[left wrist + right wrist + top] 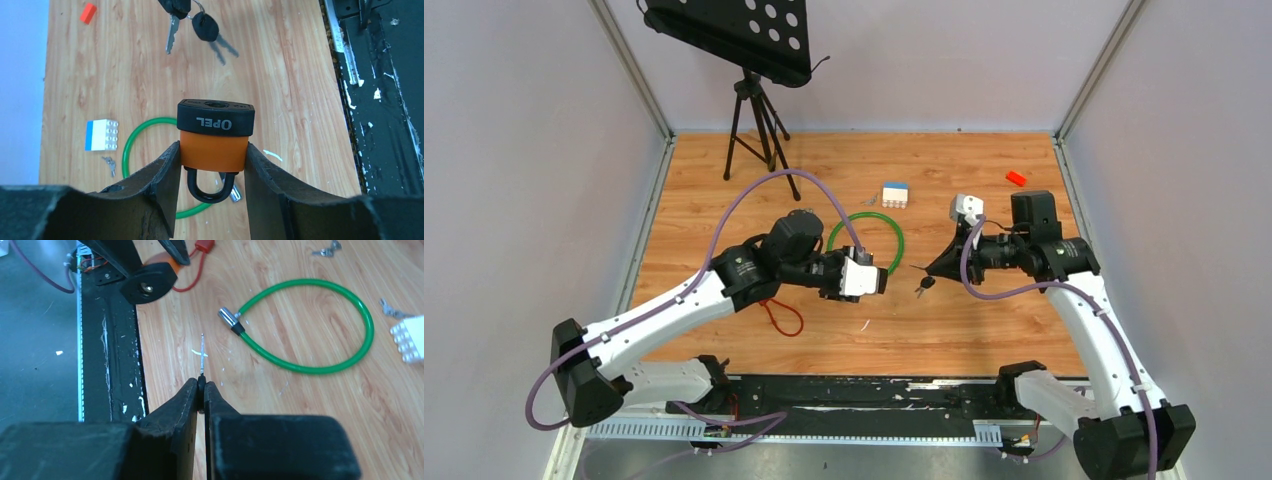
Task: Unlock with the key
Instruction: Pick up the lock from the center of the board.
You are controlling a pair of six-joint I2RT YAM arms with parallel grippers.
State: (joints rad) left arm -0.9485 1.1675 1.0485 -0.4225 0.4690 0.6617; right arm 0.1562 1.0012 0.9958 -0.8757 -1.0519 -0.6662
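A wood-grain table (724, 170) fills the floor of a booth with pale grey walls, metal rails running along its left and right edges and a black strip (874, 395) along the near edge where both arms are bolted. At the back left corner a black music stand (754, 100) on a tripod takes up room. Near the middle lie a green cable loop (894, 235), a white and blue block (895, 194) with small keys (109, 164) beside it, and, well apart toward the right rail, a small red block (1016, 178); a red cord (786, 318) lies under the left arm. The left gripper (212, 152) is clamped on the orange body of the padlock (215, 125), its black keyhole end turned toward the right arm. The right gripper (201, 385) is pinched together on the key (202, 352), blade pointing forward, a spare key (924, 285) dangling below. Bare wood shows between the two grippers, which stand near each other but apart.
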